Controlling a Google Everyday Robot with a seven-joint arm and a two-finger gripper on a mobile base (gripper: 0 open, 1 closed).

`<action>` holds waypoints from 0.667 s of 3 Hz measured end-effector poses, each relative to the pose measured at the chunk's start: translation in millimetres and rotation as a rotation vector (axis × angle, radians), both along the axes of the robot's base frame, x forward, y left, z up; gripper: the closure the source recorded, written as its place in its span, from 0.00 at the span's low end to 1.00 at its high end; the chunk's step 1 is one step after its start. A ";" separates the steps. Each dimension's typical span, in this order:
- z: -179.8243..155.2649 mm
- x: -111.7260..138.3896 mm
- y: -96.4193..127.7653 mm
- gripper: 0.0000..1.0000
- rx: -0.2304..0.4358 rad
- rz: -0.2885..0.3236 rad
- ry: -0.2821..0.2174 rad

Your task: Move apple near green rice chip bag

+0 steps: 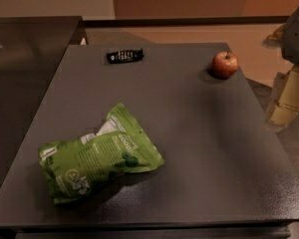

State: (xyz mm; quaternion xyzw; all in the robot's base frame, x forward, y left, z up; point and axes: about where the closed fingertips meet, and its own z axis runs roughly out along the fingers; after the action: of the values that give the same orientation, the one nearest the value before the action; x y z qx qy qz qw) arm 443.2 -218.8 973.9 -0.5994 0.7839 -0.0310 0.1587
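The apple (224,64) is small, red with yellowish patches, and sits near the far right corner of the dark grey table (189,133). The green rice chip bag (97,156) lies crumpled flat at the front left of the table, far from the apple. My gripper (289,101) hangs at the right edge of the view, beyond the table's right side and nearer than the apple, with pale yellowish parts showing. It holds nothing that I can see.
A small black rectangular snack bar lies near the table's far edge, left of centre. A dark counter surface (25,59) adjoins the table on the left. A tan floor and wall lie behind.
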 end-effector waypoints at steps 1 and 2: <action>-6.5 26.0 -9.0 0.00 0.036 -0.036 0.002; -20.4 64.7 -20.7 0.00 0.091 -0.089 -0.012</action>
State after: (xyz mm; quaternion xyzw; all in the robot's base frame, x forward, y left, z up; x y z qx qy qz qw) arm 508.0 -239.5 953.5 -0.5561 0.8094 -0.0059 0.1887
